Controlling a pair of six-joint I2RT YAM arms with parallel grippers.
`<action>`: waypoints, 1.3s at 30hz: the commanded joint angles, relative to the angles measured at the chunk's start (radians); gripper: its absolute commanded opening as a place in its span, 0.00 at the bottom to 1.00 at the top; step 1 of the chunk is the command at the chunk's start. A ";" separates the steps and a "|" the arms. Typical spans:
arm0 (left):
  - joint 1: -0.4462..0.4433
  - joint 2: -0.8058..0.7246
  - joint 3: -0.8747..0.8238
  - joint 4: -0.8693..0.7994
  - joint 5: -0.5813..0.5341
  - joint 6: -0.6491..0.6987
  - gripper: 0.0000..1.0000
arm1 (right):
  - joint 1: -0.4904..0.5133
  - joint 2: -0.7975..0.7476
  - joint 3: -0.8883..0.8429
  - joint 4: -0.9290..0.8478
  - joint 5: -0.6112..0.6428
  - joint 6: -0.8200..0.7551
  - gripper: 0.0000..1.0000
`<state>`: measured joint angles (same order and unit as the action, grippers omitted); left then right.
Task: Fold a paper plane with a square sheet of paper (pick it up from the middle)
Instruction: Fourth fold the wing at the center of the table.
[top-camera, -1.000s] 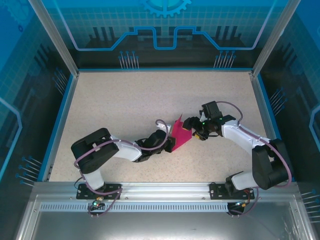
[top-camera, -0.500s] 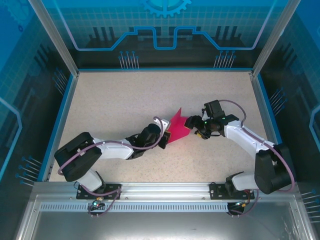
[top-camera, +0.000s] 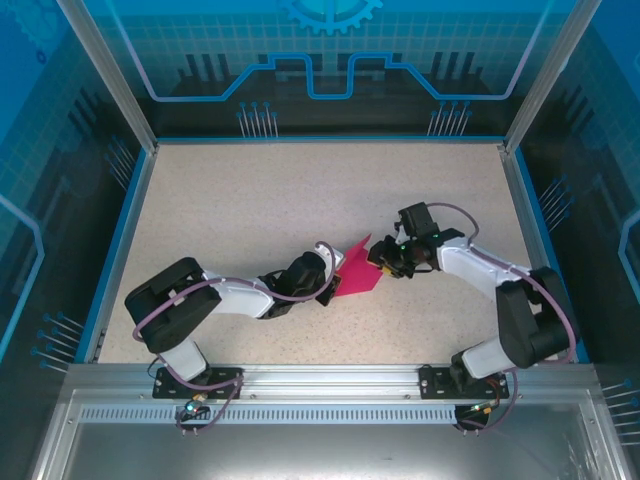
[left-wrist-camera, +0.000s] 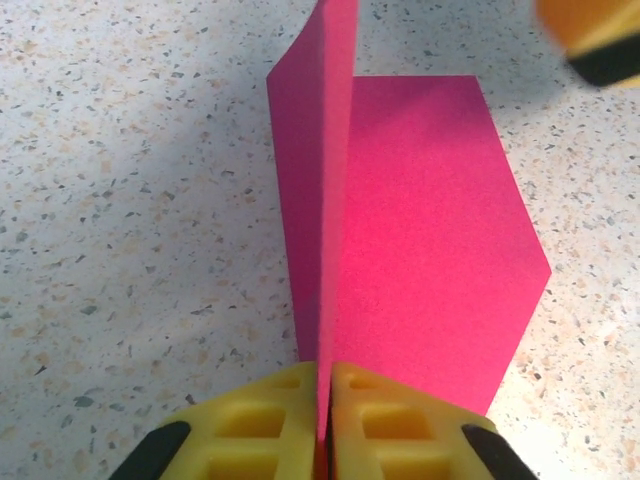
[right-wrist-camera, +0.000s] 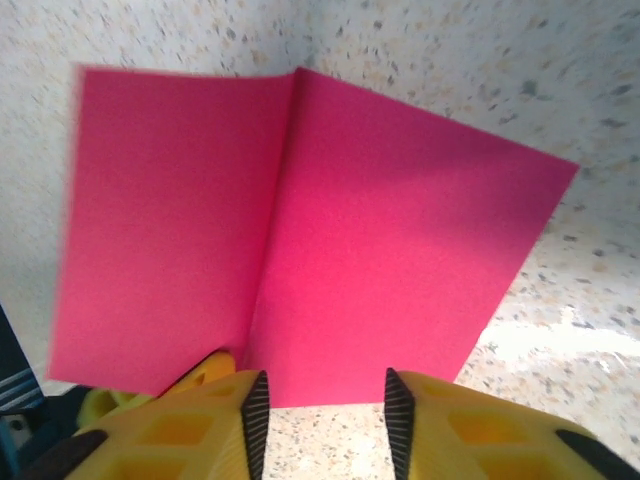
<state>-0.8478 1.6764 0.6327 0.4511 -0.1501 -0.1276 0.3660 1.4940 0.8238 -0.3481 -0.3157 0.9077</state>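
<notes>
**Top external view.** The pink paper sheet (top-camera: 360, 275) sits near the middle of the speckled bench (top-camera: 250, 200), between the two arms. The left fingers (top-camera: 329, 286) reach its left side and the right fingers (top-camera: 381, 258) meet its right side. Part of the sheet rises to a point on the far side. From this height I cannot tell how either pair of fingers stands.

**Left wrist view.** The left fingers (left-wrist-camera: 290, 410) are pressed together on the lower end of a flap of the pink paper sheet (left-wrist-camera: 440, 250). That flap stands upright and runs edge-on up the middle of the picture. To its right the rest of the sheet lies flat on the bench (left-wrist-camera: 120, 200), ending in a blunt point on the right. A narrower strip shows to the left of the flap. A blurred yellow and black tip of the right fingers (left-wrist-camera: 595, 35) sits in the top right corner, beyond the sheet.

**Right wrist view.** The right fingers (right-wrist-camera: 245, 415) stand apart, with bare bench (right-wrist-camera: 600, 120) showing in the gap between them. The near edge of the pink paper sheet (right-wrist-camera: 400, 250) lies across that gap at their tips; whether it touches them I cannot tell. A straight crease divides the sheet into a shaded left panel and a brighter right one.
</notes>
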 joint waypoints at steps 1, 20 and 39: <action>-0.004 0.010 0.015 0.038 0.050 0.003 0.15 | 0.032 0.063 -0.001 0.049 -0.042 -0.009 0.34; 0.001 0.028 -0.105 0.295 0.149 -0.028 0.16 | 0.040 0.176 0.005 0.082 -0.069 0.000 0.31; 0.028 0.087 -0.058 0.268 0.256 -0.220 0.06 | 0.029 0.191 -0.012 0.060 -0.060 -0.035 0.31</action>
<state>-0.8299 1.7496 0.5495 0.7353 0.0841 -0.2607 0.3943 1.6821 0.8238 -0.2680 -0.3687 0.8921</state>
